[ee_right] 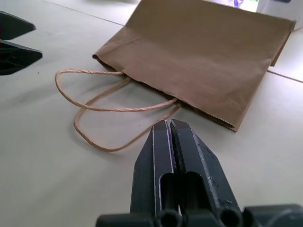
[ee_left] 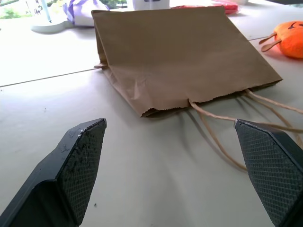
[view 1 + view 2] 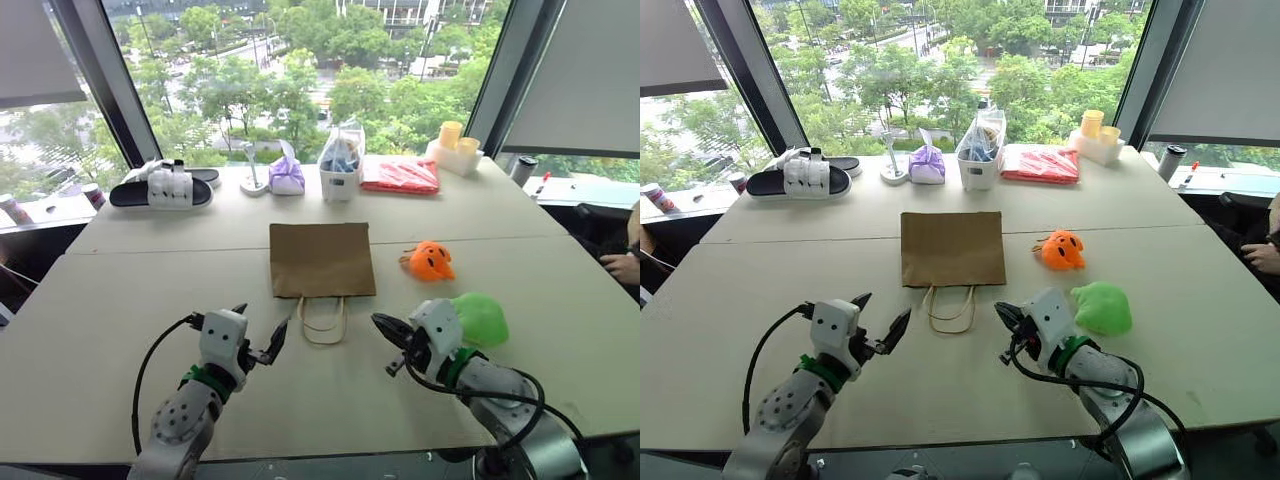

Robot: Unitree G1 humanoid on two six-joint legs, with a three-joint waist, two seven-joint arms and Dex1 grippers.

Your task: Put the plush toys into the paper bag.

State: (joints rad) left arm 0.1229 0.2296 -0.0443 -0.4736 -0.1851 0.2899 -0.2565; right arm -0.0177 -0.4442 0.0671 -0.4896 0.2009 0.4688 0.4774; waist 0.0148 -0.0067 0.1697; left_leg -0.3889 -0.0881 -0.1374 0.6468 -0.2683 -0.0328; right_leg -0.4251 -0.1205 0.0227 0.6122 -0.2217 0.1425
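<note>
Nearest the camera, two robot arms reached forward over a pale table (image 3: 120, 300). The left gripper (image 3: 258, 331) stood with its two black fingers spread wide and empty, while the right gripper (image 3: 384, 328) had its fingers pressed together, holding nothing. Just beyond them the paper bag (image 3: 322, 259) lay flat and collapsed on the table, its mouth and two twisted loop handles (image 3: 322, 322) turned toward the robot, the loops resting between the two grippers. On the robot's right, the green plush toy (image 3: 480, 318) sat just beside the right gripper's wrist, and the orange plush toy (image 3: 431, 261) lay a little farther out, near the bag's right edge — neither was in the bag. The task looked barely started: the likely next move was to lift or open the bag's flattened mouth, since nothing could go in while it lay shut. Bare tabletop surrounded the bag on the left and front, leaving room to work. Along the far edge, by the window, stood a pair of sandals (image 3: 165, 187), a purple pouch (image 3: 287, 176), a white container (image 3: 341, 163) and a red packet (image 3: 401, 175) — well apart from the bag.
</note>
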